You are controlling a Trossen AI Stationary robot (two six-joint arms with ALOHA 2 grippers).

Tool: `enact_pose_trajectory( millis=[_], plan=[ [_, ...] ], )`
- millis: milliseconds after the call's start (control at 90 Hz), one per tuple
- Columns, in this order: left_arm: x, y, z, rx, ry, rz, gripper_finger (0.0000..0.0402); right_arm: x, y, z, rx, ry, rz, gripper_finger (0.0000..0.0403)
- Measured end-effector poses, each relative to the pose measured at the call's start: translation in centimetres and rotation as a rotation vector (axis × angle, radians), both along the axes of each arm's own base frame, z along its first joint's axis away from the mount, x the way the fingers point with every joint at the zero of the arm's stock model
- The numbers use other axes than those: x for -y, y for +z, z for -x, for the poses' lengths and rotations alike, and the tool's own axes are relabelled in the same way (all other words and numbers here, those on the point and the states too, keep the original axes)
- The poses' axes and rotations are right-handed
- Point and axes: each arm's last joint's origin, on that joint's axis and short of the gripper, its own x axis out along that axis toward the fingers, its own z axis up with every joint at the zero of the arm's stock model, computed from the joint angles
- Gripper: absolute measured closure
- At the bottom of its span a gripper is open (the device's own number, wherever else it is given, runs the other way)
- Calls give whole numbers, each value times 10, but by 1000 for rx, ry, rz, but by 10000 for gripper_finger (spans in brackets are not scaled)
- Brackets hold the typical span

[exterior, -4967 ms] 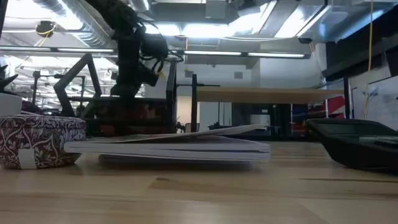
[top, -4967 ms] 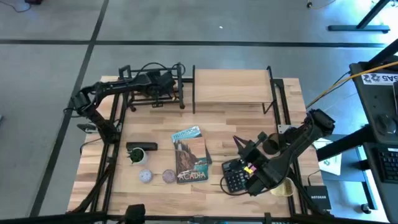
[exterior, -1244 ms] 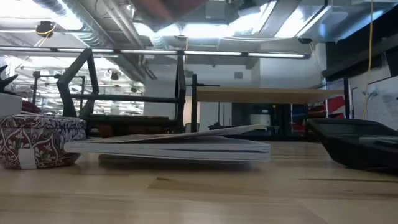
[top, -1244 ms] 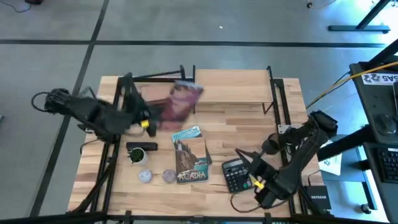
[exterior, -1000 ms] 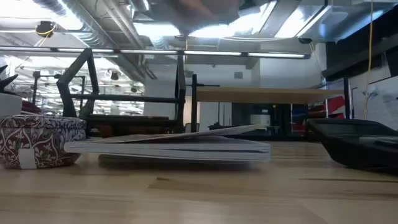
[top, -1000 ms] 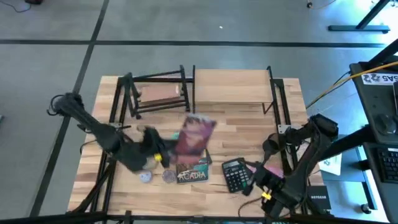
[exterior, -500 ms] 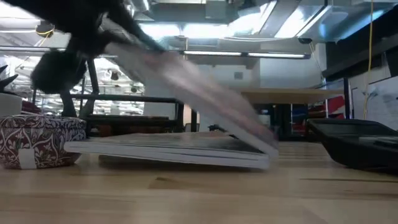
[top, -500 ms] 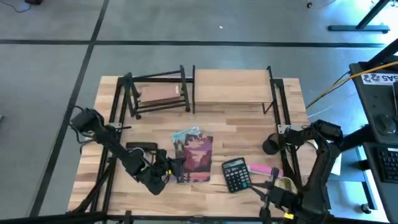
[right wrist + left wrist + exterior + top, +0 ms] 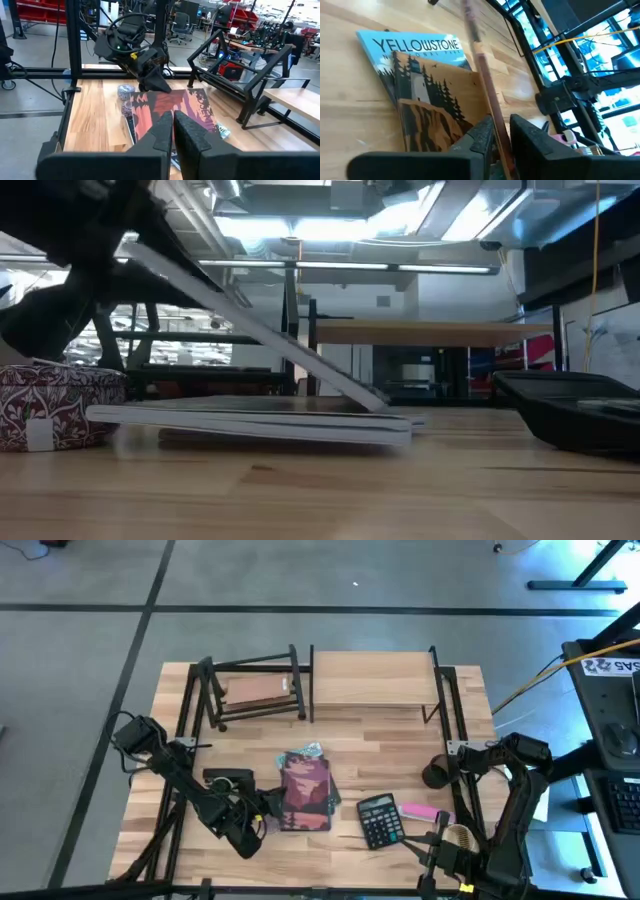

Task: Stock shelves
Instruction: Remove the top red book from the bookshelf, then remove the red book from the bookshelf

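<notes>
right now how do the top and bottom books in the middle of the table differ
The red-covered book is tilted, one edge held up by the left gripper, its far edge resting on the other books; the Yellowstone book lies flat on the table. The red-covered book sits on top, the Yellowstone book underneath, mostly hidden from above. Their covers differ: reddish versus blue with dark trees. Both are thin.

Before us: two shelves [image 9: 375,678], three stacked books [image 9: 305,790], one calculator [image 9: 379,821], two round tins [image 9: 55,405].
</notes>
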Motion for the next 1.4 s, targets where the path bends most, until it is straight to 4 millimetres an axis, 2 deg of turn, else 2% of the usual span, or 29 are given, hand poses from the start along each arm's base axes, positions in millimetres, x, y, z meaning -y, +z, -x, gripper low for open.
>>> enact_pose_trajectory(
  millis=[433,567,756,867,1000,1089,1178,1300,1400],
  plan=[
    [1,4,4,55,26,-14,253,-6,1,-2,-11,19,34,402],
    [4,17,15,128,52,-95,245,-7,1,0,-20,28,32,402],
    [4,36,24,114,23,-129,244,-7,1,0,-24,28,39,402],
    [-7,64,21,48,27,-231,245,-6,1,0,-31,31,62,402],
    [-37,118,2,-176,-70,-361,254,-4,0,1,-59,39,150,402],
    [-66,158,-11,-298,-145,-477,265,-1,0,0,-66,32,194,402],
    [-100,190,-20,-439,-228,-615,273,3,0,-5,-70,13,213,402],
    [-156,207,-20,-706,-287,-656,280,11,0,-17,-100,-28,224,402],
    [-203,202,-9,-943,-304,-566,281,19,-1,-28,-142,-64,227,402]
  ],
)
